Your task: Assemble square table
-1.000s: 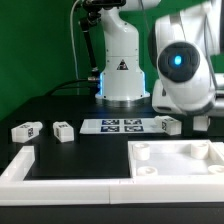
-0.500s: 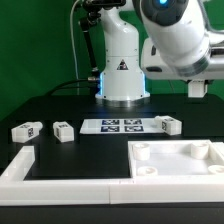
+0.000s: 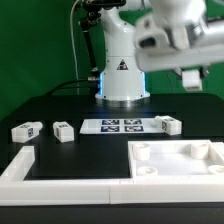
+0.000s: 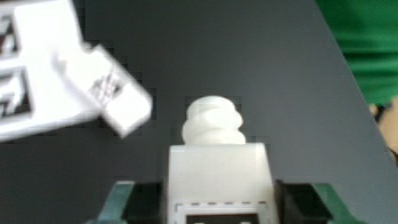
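Observation:
The white square tabletop (image 3: 180,160) lies at the front on the exterior view's right, sockets up. Three white tagged legs lie on the black table: two on the left (image 3: 25,130) (image 3: 63,130) and one on the right (image 3: 168,125). My gripper (image 3: 190,78) hangs high above that right leg. In the wrist view the gripper (image 4: 217,200) is shut on a fourth white leg (image 4: 221,165), its threaded tip (image 4: 214,122) pointing away from the jaws. The black fingers (image 4: 128,200) press its two sides. The lying right leg (image 4: 107,90) shows below.
The marker board (image 3: 122,126) lies between the legs, in front of the robot base (image 3: 122,80); it also shows in the wrist view (image 4: 27,60). White border rails (image 3: 25,168) run along the front and left.
The arm has swung upward and the gripper has risen from table level near the right leg to high above it, carrying a leg.

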{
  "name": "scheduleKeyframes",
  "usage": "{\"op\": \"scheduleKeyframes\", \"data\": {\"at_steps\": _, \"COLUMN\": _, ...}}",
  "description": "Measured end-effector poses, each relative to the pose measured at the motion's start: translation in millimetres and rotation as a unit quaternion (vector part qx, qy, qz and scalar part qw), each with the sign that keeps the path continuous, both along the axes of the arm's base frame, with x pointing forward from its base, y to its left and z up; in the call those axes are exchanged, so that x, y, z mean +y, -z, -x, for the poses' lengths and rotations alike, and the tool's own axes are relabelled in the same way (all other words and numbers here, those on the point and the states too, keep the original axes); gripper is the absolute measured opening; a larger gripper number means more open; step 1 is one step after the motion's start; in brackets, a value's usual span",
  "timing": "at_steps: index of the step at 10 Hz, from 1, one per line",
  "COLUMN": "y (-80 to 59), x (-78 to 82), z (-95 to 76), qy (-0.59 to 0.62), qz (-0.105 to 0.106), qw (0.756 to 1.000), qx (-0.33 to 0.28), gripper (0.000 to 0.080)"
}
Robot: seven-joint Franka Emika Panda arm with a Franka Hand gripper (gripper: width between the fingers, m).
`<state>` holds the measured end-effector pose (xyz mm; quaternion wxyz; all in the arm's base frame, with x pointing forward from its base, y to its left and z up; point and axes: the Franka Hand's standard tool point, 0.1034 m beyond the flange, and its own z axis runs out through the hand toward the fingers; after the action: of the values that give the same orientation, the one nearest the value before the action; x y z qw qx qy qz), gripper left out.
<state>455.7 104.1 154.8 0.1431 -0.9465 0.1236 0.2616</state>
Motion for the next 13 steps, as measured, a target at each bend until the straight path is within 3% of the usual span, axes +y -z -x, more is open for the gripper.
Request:
{"op": "scheduleKeyframes", "data": {"at_steps": 1, "y": -15.3, "x": -12.2, "z": -26.0, "qy": -0.005, "qz": 0.008, "qw": 0.999, "qx": -0.046, "gripper": 0.0285}}
{"op": "scheduleKeyframes", "data": {"at_steps": 2, "y": -24.0, "x": -15.9, "z": -37.3, "qy": -0.013, "qz": 0.003, "qw": 0.998, "qx": -0.065, "gripper": 0.0285}}
{"op": "scheduleKeyframes", "data": {"at_steps": 6, "y": -17.5, "x": -19.0, "z": -47.5, "qy": 0.014, "qz": 0.058, "qw": 0.972, "qx": -0.227, "gripper": 0.0285}}
{"op": "scheduleKeyframes", "data": {"at_steps": 8, "y": -19.7, "x": -31.7, "z": -79.5, "qy": -0.015, "qz": 0.082, "qw": 0.95, "qx": -0.302, "gripper": 0.0285}}
{"op": "scheduleKeyframes", "data": {"at_steps": 10, "y": -27.0, "x": -10.3, "z": -113.6, "qy": -0.022, "qz": 0.097, "qw": 0.913, "qx": -0.395, "gripper": 0.0287}}
{"op": "scheduleKeyframes", "data": {"at_steps": 12, "y": -21.3, "x": -3.8, "z": -113.1, "qy": -0.014, "qz": 0.102, "qw": 0.884, "qx": -0.457, "gripper": 0.0287}}
{"op": "scheduleKeyframes", "data": {"at_steps": 13, "y": -19.8, "x": -4.1, "z": -111.9, "qy": -0.014, "qz": 0.102, "qw": 0.885, "qx": -0.455, "gripper": 0.0287}}
